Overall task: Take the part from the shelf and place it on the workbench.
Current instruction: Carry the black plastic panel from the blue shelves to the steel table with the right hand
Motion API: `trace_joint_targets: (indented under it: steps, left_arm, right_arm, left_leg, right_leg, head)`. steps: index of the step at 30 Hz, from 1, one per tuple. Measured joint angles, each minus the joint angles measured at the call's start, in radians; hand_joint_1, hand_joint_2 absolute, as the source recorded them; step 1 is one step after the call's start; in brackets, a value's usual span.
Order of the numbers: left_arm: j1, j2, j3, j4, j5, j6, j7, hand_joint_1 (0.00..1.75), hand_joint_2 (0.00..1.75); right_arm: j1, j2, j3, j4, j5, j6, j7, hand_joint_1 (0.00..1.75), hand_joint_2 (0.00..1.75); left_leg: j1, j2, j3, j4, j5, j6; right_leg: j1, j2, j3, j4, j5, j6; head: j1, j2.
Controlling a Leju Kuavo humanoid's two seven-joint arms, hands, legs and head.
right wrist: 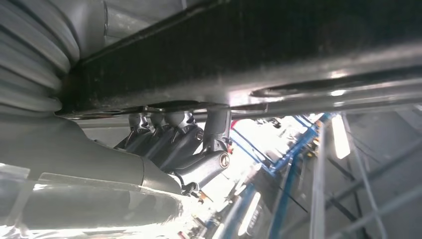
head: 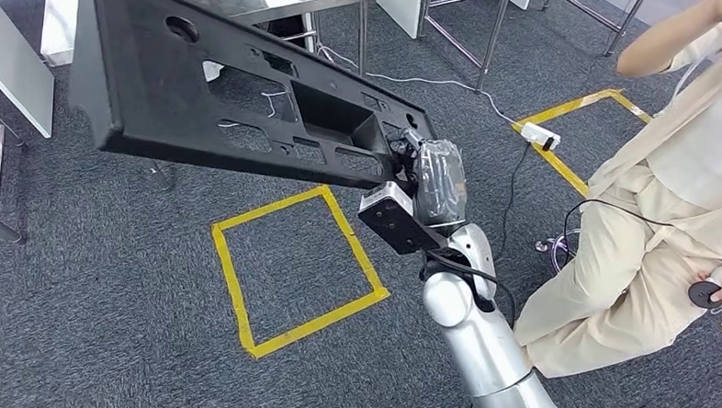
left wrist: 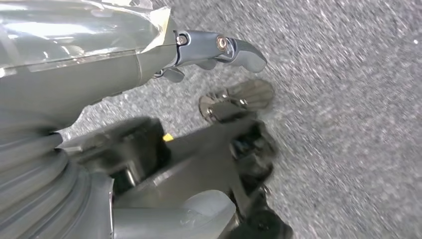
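Silver and jointed, the robot's right arm rises from the lower edge of the head view to its right hand, which grips one end of a long black moulded plastic panel with cut-out openings. From the right wrist, dark fingers curl up against the panel's underside, so the grip looks firm. Held clear of the grey carpet, the panel reaches away to the far left, above a square of yellow floor tape. At the right a person in pale clothes sits, well apart from the part.

Judging by this, the part is off the shelf and being carried; the next move calls for bringing it level over the workbench and lowering it. A steel-legged table stands beyond, though whether it is the workbench cannot be told.

At the left wrist, the left hand hangs over carpet holding nothing; its fingers are spread.
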Motion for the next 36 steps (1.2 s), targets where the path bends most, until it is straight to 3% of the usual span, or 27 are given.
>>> trace_joint_targets:
  steps: [3,5,8,10,11,13,14,16,20,21,23,25,26,27,28,30,34,36]
  left_arm:
    - [0.001,0.001,0.001,0.000,0.003,-0.004,-0.008,0.00,1.75]
    - [0.002,0.001,0.001,0.000,0.004,-0.005,-0.010,0.00,1.75]
    - [-0.001,0.000,0.002,0.000,0.006,-0.007,-0.011,0.00,1.75]
    - [0.000,0.000,0.002,0.000,0.007,-0.007,-0.014,0.00,1.75]
    - [0.001,0.000,0.002,0.000,0.009,-0.006,-0.019,0.00,1.75]
    - [0.003,-0.001,0.003,0.000,0.016,0.001,-0.035,0.00,1.75]
    - [0.003,-0.001,0.004,0.000,0.023,0.003,-0.050,0.00,1.75]
    - [0.004,-0.001,0.010,0.000,0.044,0.001,-0.098,0.00,1.75]
    - [0.002,0.006,0.028,-0.003,0.085,-0.007,-0.207,0.00,1.75]
    - [0.001,0.009,0.031,-0.004,0.091,-0.009,-0.223,0.00,1.75]
    - [0.006,0.015,0.036,-0.005,0.097,-0.008,-0.252,0.00,1.75]
    - [0.019,0.022,0.040,-0.005,0.097,-0.003,-0.279,0.00,1.75]
    - [0.025,0.025,0.042,-0.005,0.098,-0.001,-0.288,0.00,1.75]
    - [0.029,0.029,0.044,-0.005,0.099,0.000,-0.292,0.00,1.75]
    - [0.032,0.032,0.046,-0.005,0.102,0.000,-0.295,0.00,1.75]
    - [0.032,0.040,0.051,-0.006,0.112,0.000,-0.299,0.00,1.75]
    - [0.040,0.047,0.059,-0.008,0.126,-0.005,-0.305,0.00,1.75]
    - [0.044,0.047,0.064,-0.009,0.127,-0.007,-0.307,0.00,1.75]
  right_arm:
    - [-0.004,-0.003,-0.011,-0.003,-0.034,-0.005,-0.017,1.75,1.75]
    - [-0.006,-0.006,-0.017,-0.005,-0.040,-0.006,-0.019,1.75,1.75]
    - [-0.004,-0.017,-0.022,-0.005,-0.042,-0.006,-0.022,1.75,1.75]
    - [0.000,-0.024,-0.023,-0.005,-0.046,-0.006,-0.023,1.75,1.75]
    - [0.002,-0.026,-0.024,-0.005,-0.050,-0.007,-0.026,1.75,1.75]
    - [0.002,-0.029,-0.028,-0.007,-0.061,-0.011,-0.037,1.75,1.75]
    - [0.002,-0.030,-0.031,-0.010,-0.067,-0.015,-0.044,1.75,1.75]
    - [0.008,-0.034,-0.038,-0.026,-0.079,-0.024,-0.060,1.75,1.75]
    - [0.030,-0.038,-0.052,-0.090,-0.094,-0.026,-0.081,1.75,1.75]
    - [0.037,-0.038,-0.054,-0.104,-0.096,-0.025,-0.086,1.75,1.75]
    - [0.056,-0.040,-0.057,-0.119,-0.100,-0.032,-0.108,1.75,1.75]
    - [0.081,-0.044,-0.059,-0.120,-0.101,-0.049,-0.139,1.75,1.75]
    - [0.091,-0.045,-0.059,-0.121,-0.099,-0.056,-0.149,1.75,1.75]
    - [0.097,-0.047,-0.059,-0.123,-0.097,-0.061,-0.155,1.75,1.75]
    - [0.101,-0.048,-0.059,-0.126,-0.095,-0.064,-0.157,1.75,1.75]
    - [0.102,-0.052,-0.058,-0.135,-0.093,-0.071,-0.158,1.75,1.75]
    - [0.104,-0.062,-0.058,-0.148,-0.094,-0.078,-0.154,1.75,1.75]
    - [0.103,-0.067,-0.058,-0.150,-0.096,-0.080,-0.153,1.75,1.75]
  left_leg:
    - [-0.004,-0.002,0.015,-0.025,-0.002,0.012]
    - [0.000,-0.008,0.031,-0.044,0.004,0.023]
    - [0.002,-0.019,0.042,-0.053,0.006,0.033]
    - [0.002,-0.031,0.044,-0.052,0.002,0.033]
    - [0.002,-0.036,0.046,-0.051,0.000,0.031]
    - [0.002,-0.046,0.049,-0.046,-0.007,0.023]
    - [0.000,-0.051,0.047,-0.038,-0.013,0.017]
    - [-0.003,-0.057,0.042,-0.027,-0.022,0.007]
    - [0.002,-0.047,0.031,0.002,-0.045,-0.010]
    - [0.004,-0.039,0.014,0.041,-0.066,-0.016]
    - [0.009,-0.026,-0.049,0.168,-0.119,-0.026]
    - [0.011,-0.020,-0.105,0.260,-0.138,-0.029]
    - [0.011,-0.020,-0.108,0.254,-0.120,-0.027]
    - [0.010,-0.019,-0.091,0.210,-0.088,-0.022]
    - [0.007,-0.017,-0.060,0.141,-0.049,-0.013]
    - [-0.003,-0.007,0.001,0.020,-0.014,0.007]
    - [-0.012,-0.008,0.046,-0.044,-0.029,0.032]
    - [-0.010,-0.014,0.076,-0.056,-0.034,0.046]
  right_leg:
    - [0.003,-0.005,0.005,-0.005,-0.005,0.015]
    - [0.004,0.009,-0.006,0.024,-0.022,0.019]
    - [0.002,0.038,-0.097,0.200,-0.088,0.012]
    - [0.000,0.042,-0.147,0.269,-0.097,0.021]
    - [-0.002,0.042,-0.145,0.247,-0.078,0.030]
    - [-0.008,0.043,-0.098,0.122,-0.015,0.050]
    - [-0.010,0.046,-0.071,0.060,0.012,0.052]
    - [-0.010,0.049,-0.046,0.000,0.037,0.042]
    - [-0.014,0.049,-0.038,-0.003,0.037,0.013]
    - [-0.017,0.049,-0.034,-0.004,0.034,0.005]
    - [-0.014,0.048,-0.027,-0.004,0.026,-0.009]
    - [-0.010,0.048,-0.020,-0.004,0.018,-0.014]
    - [-0.009,0.049,-0.015,-0.004,0.014,-0.014]
    - [-0.008,0.049,-0.008,-0.004,0.009,-0.013]
    - [-0.007,0.048,-0.001,-0.005,0.004,-0.011]
    - [-0.002,0.047,0.012,-0.008,-0.007,-0.003]
    - [0.003,0.040,0.031,0.002,-0.003,0.026]
    - [0.002,0.043,0.011,0.056,-0.017,0.030]
  head:
    - [0.001,0.000]
    - [0.003,0.000]
    - [0.009,0.000]
    - [0.010,0.000]
    - [0.011,0.000]
    - [0.012,0.000]
    - [0.013,0.000]
    - [0.013,0.000]
    - [0.010,0.000]
    - [0.007,0.000]
    - [0.003,0.000]
    - [0.003,0.000]
    - [0.003,0.000]
    - [0.003,0.000]
    - [0.003,0.000]
    - [0.004,0.000]
    - [0.004,0.000]
    - [0.007,0.000]
